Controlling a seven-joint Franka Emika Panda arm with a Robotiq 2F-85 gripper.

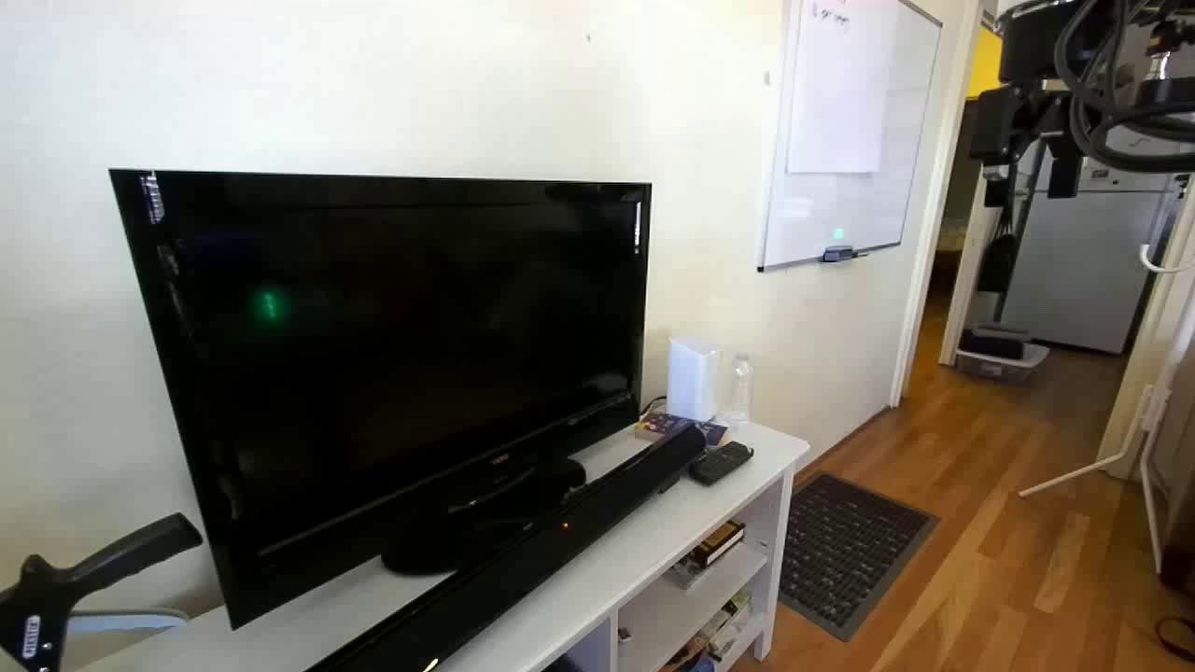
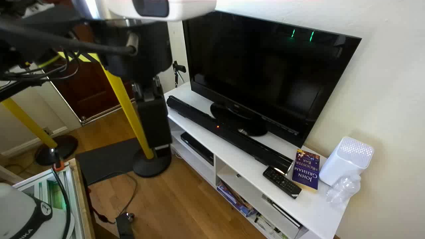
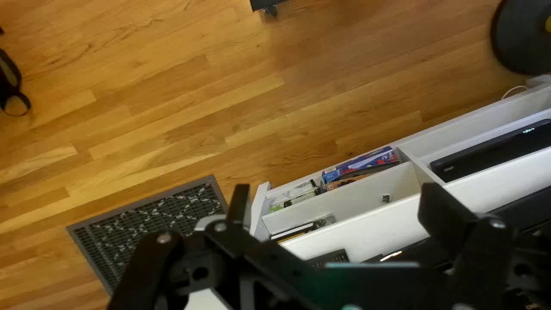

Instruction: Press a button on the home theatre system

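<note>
Gripper: fingers spread apart, no object visible between them; aimed downward, presumably held high to clear the white stand.
Soundbar: lower than the gripper and well apart from it, lying along the stand's top; buttons too small to make out.
TV: behind the soundbar, likely so nothing blocks the soundbar's front.
</note>
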